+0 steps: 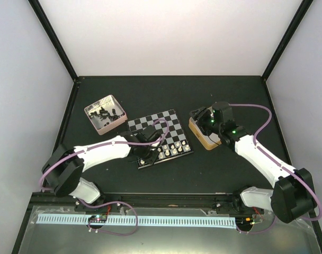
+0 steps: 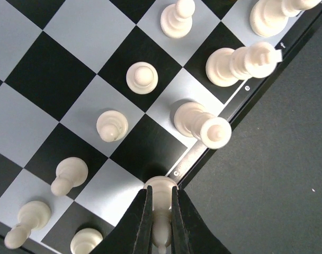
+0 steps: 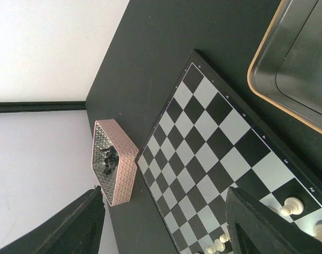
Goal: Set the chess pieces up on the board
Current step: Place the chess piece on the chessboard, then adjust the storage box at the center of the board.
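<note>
The board (image 1: 155, 123) lies mid-table with several cream-white chess pieces (image 1: 171, 150) standing along its near edge. My left gripper (image 2: 161, 189) is shut on one white piece (image 2: 160, 183), whose base hangs over the board's edge by the near-left corner (image 1: 146, 155). Around it stand white pawns (image 2: 142, 78) and taller pieces (image 2: 203, 124) on their squares. My right gripper (image 3: 166, 222) is open and empty, hovering above the tan box (image 1: 206, 138). The far rows of the board (image 3: 214, 132) hold nothing. Black pieces (image 1: 104, 112) lie in the pinkish tray.
The pinkish tray (image 1: 114, 124) sits left of the board near the back-left wall and shows as a pink box (image 3: 121, 174) in the right wrist view. The tan box (image 3: 267, 90) stands right of the board. Black frame posts rise at the table's far corners.
</note>
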`<state>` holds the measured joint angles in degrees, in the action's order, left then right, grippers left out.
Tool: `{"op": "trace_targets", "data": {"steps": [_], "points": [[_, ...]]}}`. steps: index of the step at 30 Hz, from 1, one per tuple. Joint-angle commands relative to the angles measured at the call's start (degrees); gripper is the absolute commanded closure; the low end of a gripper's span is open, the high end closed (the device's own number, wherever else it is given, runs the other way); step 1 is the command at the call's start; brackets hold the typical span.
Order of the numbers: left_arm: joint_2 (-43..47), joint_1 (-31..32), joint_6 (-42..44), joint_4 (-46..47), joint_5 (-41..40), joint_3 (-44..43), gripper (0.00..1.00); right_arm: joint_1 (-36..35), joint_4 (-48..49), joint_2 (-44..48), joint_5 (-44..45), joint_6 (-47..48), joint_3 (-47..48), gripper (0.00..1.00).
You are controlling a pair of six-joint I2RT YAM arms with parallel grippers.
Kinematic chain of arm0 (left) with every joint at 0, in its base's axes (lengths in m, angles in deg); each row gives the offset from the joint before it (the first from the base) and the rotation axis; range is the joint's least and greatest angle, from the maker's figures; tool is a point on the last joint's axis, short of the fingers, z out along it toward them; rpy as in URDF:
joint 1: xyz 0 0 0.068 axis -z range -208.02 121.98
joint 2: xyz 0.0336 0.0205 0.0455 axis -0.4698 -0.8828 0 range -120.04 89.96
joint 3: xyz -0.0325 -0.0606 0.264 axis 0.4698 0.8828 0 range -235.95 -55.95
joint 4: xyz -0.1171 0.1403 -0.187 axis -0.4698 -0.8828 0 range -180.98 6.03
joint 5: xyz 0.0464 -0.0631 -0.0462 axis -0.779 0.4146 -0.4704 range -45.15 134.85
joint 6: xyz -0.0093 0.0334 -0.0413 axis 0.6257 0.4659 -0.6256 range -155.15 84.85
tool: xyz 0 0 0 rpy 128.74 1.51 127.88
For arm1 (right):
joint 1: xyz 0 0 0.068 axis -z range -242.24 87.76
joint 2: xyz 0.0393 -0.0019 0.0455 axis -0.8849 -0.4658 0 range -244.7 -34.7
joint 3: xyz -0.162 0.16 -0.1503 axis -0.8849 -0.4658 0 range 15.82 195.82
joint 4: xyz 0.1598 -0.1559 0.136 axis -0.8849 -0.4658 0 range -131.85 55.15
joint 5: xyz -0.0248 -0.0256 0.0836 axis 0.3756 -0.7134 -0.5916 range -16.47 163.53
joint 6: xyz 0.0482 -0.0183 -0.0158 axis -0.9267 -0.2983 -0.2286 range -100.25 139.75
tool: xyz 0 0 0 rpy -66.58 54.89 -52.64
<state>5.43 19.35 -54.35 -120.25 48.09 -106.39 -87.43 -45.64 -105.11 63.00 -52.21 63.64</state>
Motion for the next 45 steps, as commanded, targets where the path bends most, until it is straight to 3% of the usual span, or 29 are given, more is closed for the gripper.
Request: {"op": "trace_targets", "data": {"steps": [1, 19, 27, 34, 39, 45], "points": [[-2.17, 0.07, -1.20, 1.67, -0.29, -1.84, 0.97, 0.48, -0.09, -0.42, 0.24, 0.86, 0.01, 0.37], [-4.62, 0.09, -2.15, 2.17, -4.21, -4.10, 0.95, 0.98, 0.85, -1.48, -1.57, 0.94, -0.52, 0.37], [-4.10, 0.05, -2.13, 1.84, -1.76, -4.28, 0.73, 1.02, 1.16, -1.64, -2.21, 1.05, -0.50, 0.37], [-0.59, -0.01, -3.03, 0.51, -1.64, -4.63, 0.70, 1.11, 0.35, -0.93, -1.17, 2.84, 0.09, 0.37], [4.07, -0.97, -3.96, -0.08, -2.09, -4.33, 0.67, 2.36, -1.98, -1.85, -1.35, 11.35, 2.90, 0.37], [10.51, -2.95, -4.22, 1.16, -3.70, -3.66, 0.60, 6.62, -9.89, -8.42, -3.30, 34.89, 11.65, 0.37]]}}
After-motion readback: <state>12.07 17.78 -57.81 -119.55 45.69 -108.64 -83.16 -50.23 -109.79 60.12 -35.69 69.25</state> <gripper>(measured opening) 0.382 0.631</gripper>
